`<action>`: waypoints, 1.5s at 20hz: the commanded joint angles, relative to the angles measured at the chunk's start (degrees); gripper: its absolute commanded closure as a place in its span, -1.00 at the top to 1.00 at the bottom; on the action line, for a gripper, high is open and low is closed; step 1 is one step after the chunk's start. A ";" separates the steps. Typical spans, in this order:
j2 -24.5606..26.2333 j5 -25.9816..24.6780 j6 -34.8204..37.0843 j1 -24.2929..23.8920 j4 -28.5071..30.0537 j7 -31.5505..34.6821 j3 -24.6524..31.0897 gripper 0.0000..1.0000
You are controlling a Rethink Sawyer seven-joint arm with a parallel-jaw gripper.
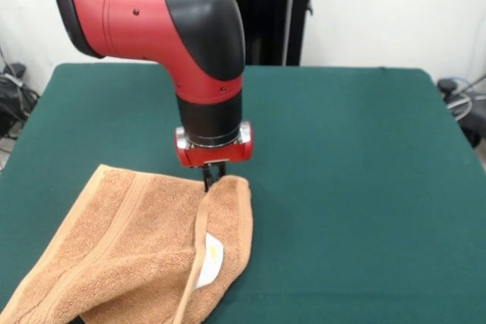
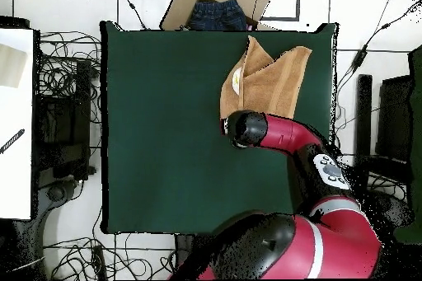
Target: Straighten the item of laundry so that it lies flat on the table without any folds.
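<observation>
The green counter [image 1: 364, 157] carries the orange-brown towel [image 1: 129, 248] at about 7 o'clock in the front view, with one side folded over and a white tag [image 1: 210, 257] showing. The red arm [image 1: 175, 28] comes down to the towel's far edge, where the tool [image 1: 212, 175] touches the fold; I cannot tell if it is apart or together.

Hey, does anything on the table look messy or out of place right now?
Yes. The light orange-brown terry towel sits at the edge of the dark green table, one side folded over itself, its white tag showing. The gripper is at that fold.
</observation>
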 commanded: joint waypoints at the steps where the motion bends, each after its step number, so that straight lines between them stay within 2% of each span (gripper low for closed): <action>1: 1.28 -2.62 -7.24 6.61 4.00 9.61 0.88 -1.00; 5: -7.26 0.21 -3.29 12.26 10.19 15.33 -3.26 -1.00; 8: -12.10 3.73 2.57 12.36 13.15 14.57 -2.74 -1.00; 13: -15.81 6.95 2.85 15.13 17.37 16.84 -4.43 -1.00; 17: -16.04 8.47 -0.32 16.06 19.88 17.19 -5.27 -1.00; 25: -14.01 9.43 -4.28 16.33 20.52 15.89 -6.24 -1.00; 30: -12.19 9.21 -7.90 15.08 20.82 14.96 -5.02 -1.00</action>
